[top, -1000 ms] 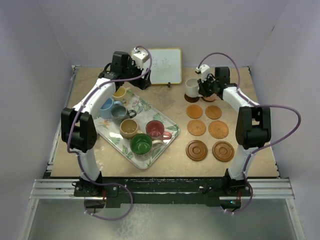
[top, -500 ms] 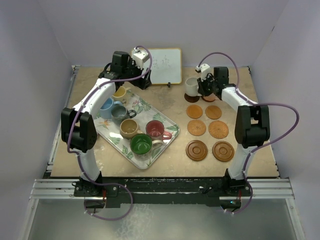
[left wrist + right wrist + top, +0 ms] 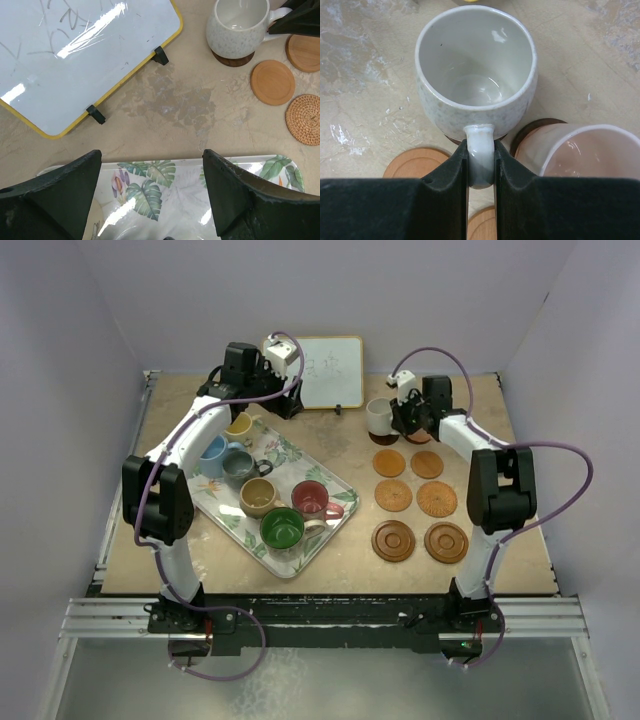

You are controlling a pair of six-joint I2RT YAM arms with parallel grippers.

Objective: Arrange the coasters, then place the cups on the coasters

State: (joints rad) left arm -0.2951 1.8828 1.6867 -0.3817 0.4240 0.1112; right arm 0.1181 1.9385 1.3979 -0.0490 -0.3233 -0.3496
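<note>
Right wrist cam: right gripper (image 3: 481,150) is pinched tight on the handle of the speckled off-white ceramic mug (image 3: 476,85). The mug stands upright just right of the yellow-framed whiteboard (image 3: 75,55), mouth up, handle pointing back at the gripper, with a dark brown round wooden coaster (image 3: 231,61) under it. Left gripper (image 3: 151,160) hangs just in front of the whiteboard, jaws spread wide, holding nothing.
</note>
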